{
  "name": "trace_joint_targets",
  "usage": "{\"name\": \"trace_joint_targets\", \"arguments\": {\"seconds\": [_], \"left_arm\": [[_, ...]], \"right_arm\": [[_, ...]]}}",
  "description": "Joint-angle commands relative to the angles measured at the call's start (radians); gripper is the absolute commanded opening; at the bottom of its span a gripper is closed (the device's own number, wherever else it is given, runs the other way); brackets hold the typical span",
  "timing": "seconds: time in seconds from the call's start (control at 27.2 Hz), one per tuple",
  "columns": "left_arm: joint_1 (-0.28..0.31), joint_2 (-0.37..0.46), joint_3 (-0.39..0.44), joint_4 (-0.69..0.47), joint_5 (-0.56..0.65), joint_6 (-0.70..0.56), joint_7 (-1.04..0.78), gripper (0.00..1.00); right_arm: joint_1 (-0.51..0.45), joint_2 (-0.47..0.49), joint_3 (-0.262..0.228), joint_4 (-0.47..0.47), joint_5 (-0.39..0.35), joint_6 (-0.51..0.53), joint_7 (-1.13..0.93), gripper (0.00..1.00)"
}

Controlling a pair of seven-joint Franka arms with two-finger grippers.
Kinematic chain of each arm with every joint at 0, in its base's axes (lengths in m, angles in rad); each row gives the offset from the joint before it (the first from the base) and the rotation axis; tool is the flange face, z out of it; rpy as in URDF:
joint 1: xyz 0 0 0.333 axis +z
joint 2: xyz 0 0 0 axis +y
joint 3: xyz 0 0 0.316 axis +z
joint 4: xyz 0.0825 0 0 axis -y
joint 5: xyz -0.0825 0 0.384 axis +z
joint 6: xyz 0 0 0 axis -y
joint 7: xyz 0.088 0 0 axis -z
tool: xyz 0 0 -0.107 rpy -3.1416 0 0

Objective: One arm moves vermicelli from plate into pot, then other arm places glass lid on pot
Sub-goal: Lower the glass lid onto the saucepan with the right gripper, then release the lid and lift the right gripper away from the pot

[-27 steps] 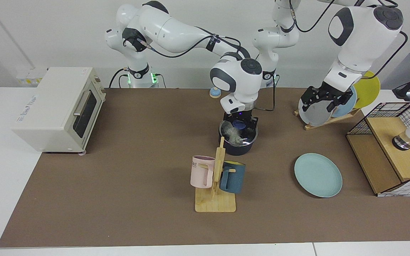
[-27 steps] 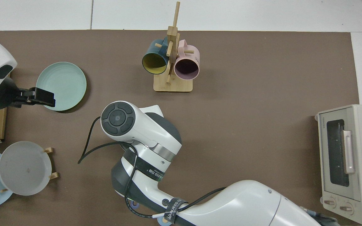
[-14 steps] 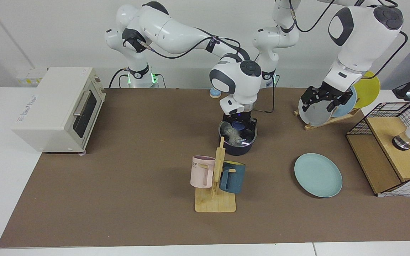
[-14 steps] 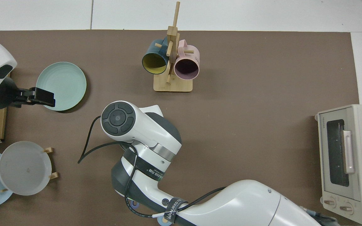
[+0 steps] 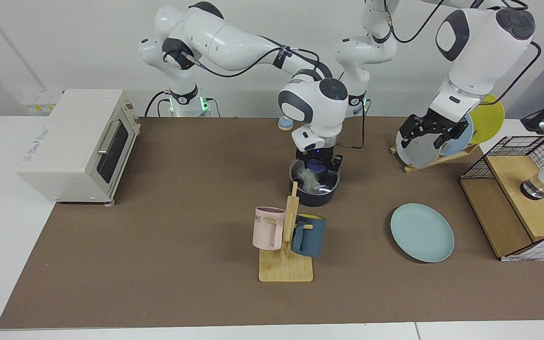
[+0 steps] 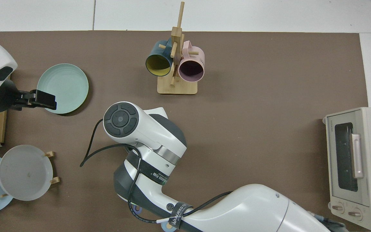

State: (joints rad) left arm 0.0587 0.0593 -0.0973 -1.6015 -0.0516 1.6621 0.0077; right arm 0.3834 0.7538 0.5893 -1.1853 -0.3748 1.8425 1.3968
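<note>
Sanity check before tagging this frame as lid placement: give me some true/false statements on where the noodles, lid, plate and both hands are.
1. The vermicelli lies inside the pot. True.
2. The plate holds noodles. False: it is bare.
3. The right hand is over the pot, at the blue knob of the glass lid. True.
4. The left hand hangs over the toaster oven. False: it waits by the upright plates in their rack.
5. The mugs stand on the table. False: they hang on the wooden mug rack.

"TOSHIBA" on toaster oven (image 6: 356, 167), "WANJEED" on arm's cable strap (image 6: 176, 215)
</note>
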Motion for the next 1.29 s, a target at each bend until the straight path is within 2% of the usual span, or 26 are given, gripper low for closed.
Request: {"name": "trace_joint_targets", "arguments": {"seconds": [0.0, 0.29, 0.62, 0.77, 0.92, 0.99, 1.06, 1.14, 1.25], "left_arm": [[0.000, -0.003, 0.002, 0.014, 0.001, -0.024, 0.009, 1.00], [0.000, -0.003, 0.002, 0.014, 0.001, -0.024, 0.009, 1.00], [0.001, -0.003, 0.002, 0.015, 0.001, -0.024, 0.009, 1.00], [0.000, -0.003, 0.002, 0.015, 0.001, -0.024, 0.011, 1.00], [0.003, -0.003, 0.002, 0.015, 0.001, -0.024, 0.011, 1.00], [0.004, -0.003, 0.002, 0.015, 0.001, -0.024, 0.009, 1.00], [0.004, -0.003, 0.002, 0.015, 0.001, -0.024, 0.009, 1.00], [0.006, -0.003, 0.004, 0.015, 0.001, -0.024, 0.009, 1.00], [0.004, -0.003, 0.002, 0.015, 0.002, -0.024, 0.011, 1.00]], "right_arm": [[-0.032, -0.008, 0.058, 0.012, -0.015, -0.037, -0.004, 1.00], [-0.058, -0.057, 0.112, 0.013, -0.021, -0.104, -0.059, 1.00], [-0.083, -0.132, 0.112, 0.012, -0.019, -0.201, -0.252, 1.00], [-0.133, -0.174, 0.126, 0.012, -0.012, -0.230, -0.384, 1.00], [-0.159, -0.211, 0.121, 0.013, -0.007, -0.250, -0.459, 1.00], [-0.185, -0.229, 0.113, 0.013, 0.020, -0.258, -0.513, 1.00], [-0.199, -0.255, 0.083, 0.013, 0.056, -0.264, -0.567, 1.00], [-0.199, -0.287, 0.008, 0.013, 0.103, -0.272, -0.628, 1.00], [-0.189, -0.342, -0.141, 0.010, 0.221, -0.273, -0.755, 1.00]]}}
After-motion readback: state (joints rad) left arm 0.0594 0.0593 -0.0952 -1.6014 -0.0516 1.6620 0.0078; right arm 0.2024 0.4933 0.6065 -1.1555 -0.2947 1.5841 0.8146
